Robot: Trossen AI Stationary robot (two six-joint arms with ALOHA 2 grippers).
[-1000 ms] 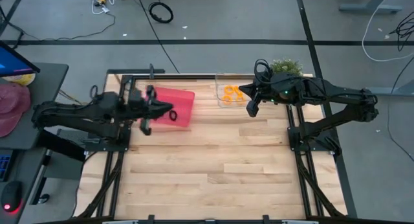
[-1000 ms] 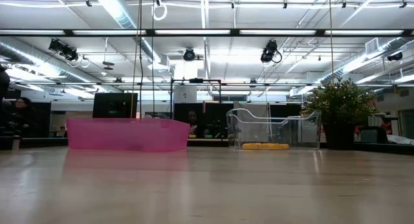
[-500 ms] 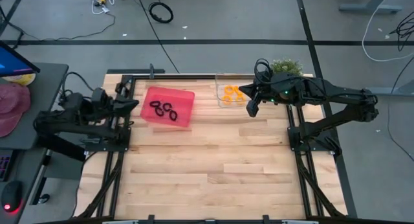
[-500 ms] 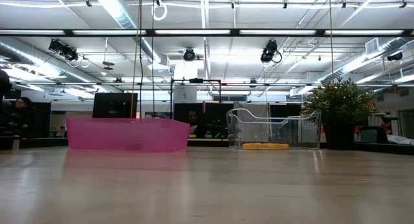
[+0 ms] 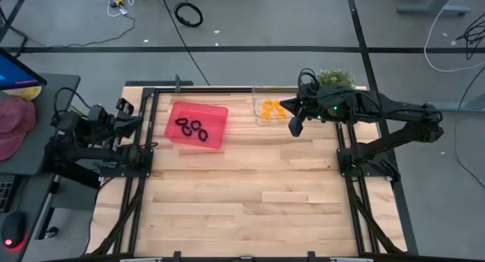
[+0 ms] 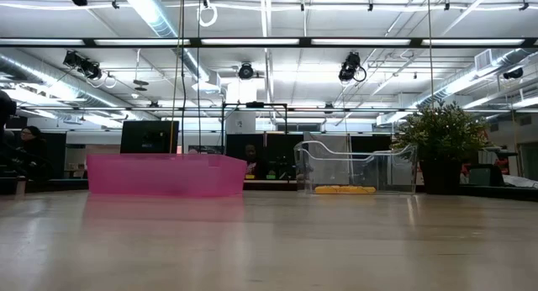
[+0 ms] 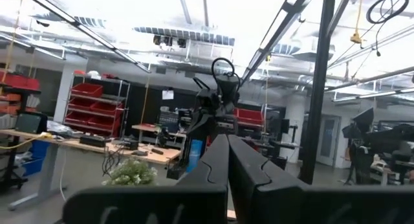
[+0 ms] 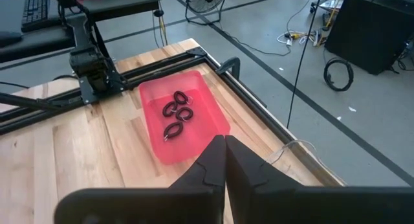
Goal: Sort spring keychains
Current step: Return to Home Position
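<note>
Several black spring keychains (image 5: pixel 193 129) (image 8: pixel 178 114) lie on the floor of the pink bin (image 5: pixel 216 114) (image 8: pixel 213 117) (image 6: pixel 164 175) at the table's far left. Orange spring keychains (image 5: pixel 270 107) (image 6: pixel 345 189) lie in the clear bin (image 5: pixel 260 120) (image 6: pixel 357 161) to its right. My left gripper (image 5: pixel 135 120) (image 7: pixel 228 153) is shut with nothing between its fingers. It is drawn back over the table's left edge and points slightly up into the room. My right gripper (image 5: pixel 294 127) (image 8: pixel 224 146) is shut on nothing and hangs above the table beside the clear bin's near right corner.
A potted plant (image 5: pixel 335 77) (image 6: pixel 441 140) stands at the table's far right corner. Black rails (image 5: pixel 144 152) run along the table's left and right sides. Bare wooden tabletop (image 5: pixel 250 194) fills the middle and near part.
My left gripper has pulled back from above the pink bin toward the table's left edge, staying shut and tipping upward. The black keychains in the bin now show uncovered. My right gripper has kept still.
</note>
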